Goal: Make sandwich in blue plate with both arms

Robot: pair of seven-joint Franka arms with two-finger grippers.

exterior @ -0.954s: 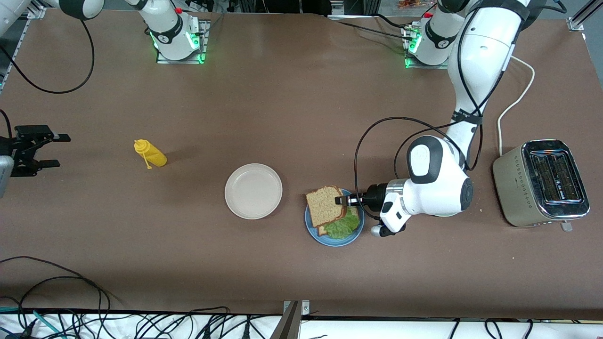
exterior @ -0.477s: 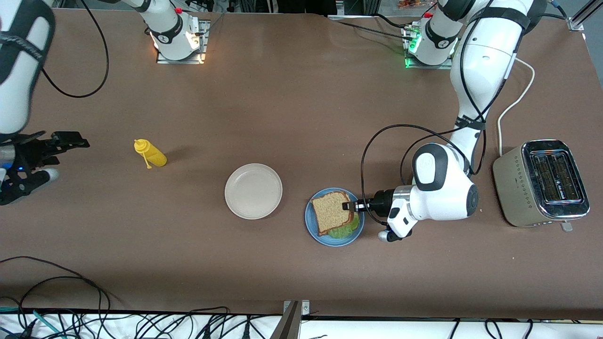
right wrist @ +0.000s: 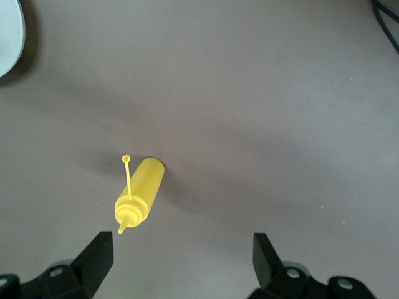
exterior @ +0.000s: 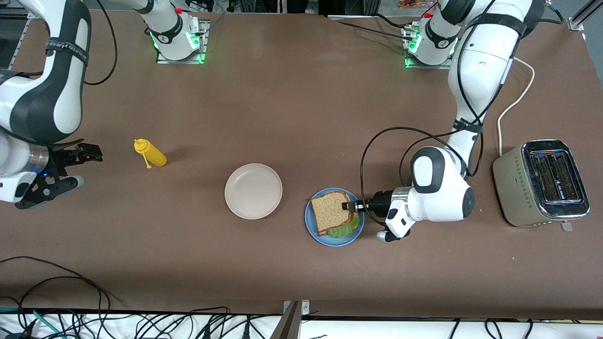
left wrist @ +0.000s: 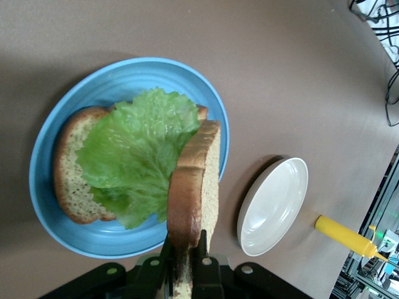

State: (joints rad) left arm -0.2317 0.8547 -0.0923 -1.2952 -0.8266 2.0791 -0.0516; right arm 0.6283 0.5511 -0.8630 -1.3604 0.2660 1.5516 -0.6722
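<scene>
Brown table [exterior: 301,108]: beige plate [exterior: 253,190] near centre, yellow squeeze bottle [exterior: 150,153] standing at its 10 o'clock, silver toaster [exterior: 541,182] at its 3 o'clock, white cord [exterior: 516,101] trailing.

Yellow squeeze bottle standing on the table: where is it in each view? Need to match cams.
Front view: yellow plastic squeeze bottle stands on the brown table toward the right arm's end, beside the open right tool.
Left wrist view: at the picture's edge, past the beige plate.
Right wrist view: central, standing upright, cap tether sticking out.
Shared landmark: the beige plate, in all three views.
</scene>
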